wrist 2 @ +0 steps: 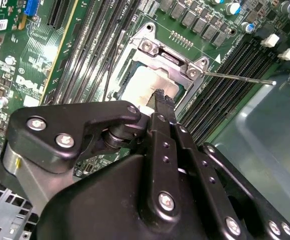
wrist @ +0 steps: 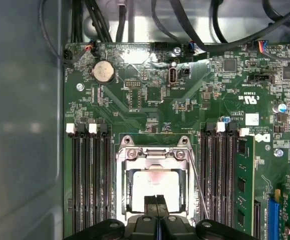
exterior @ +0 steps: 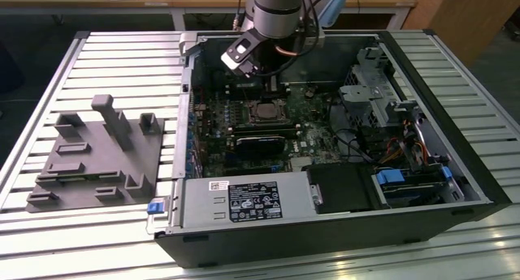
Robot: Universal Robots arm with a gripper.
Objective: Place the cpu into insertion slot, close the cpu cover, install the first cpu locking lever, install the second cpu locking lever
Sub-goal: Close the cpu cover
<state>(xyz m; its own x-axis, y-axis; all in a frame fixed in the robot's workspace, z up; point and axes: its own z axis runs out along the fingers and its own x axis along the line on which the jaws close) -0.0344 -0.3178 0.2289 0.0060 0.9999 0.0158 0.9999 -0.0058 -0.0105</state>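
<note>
The cpu [wrist: 155, 184] sat in the insertion slot [exterior: 264, 113], near the middle of the green circuit board [wrist: 150, 107]. The cpu cover [wrist: 155, 154] lay flat over the slot, and the chip's pale metal face showed through the cover's square window.

1 thin metal lever [wrist 2: 237, 78] stood out from a corner of the cover. It slanted across the neighbouring memory slots [wrist: 89, 185] rather than lying along the socket edge. Banks of these long black slots flanked the socket on 2 sides.

The gripper [wrist: 156, 201] was positioned directly over the cpu. The jaws were closed against each other with nothing between them, and their tips were over the exposed chip face. The pictures did not settle whether the tips touched the chip.

A round coin cell [wrist: 103, 71] sat on the board, well apart from the socket.

In the exterior view, a black card [exterior: 260, 143] lay just beside the socket at 6 o'clock. The power supply [exterior: 243, 201] sat farther out at 6 o'clock, against the wall of the computer case [exterior: 325, 240]. The case rested open on the slatted counter [exterior: 122, 55]. A grey fixture plate [exterior: 97, 161] lay on the counter at 9 o'clock from the case, on the exterior view's left.
</note>
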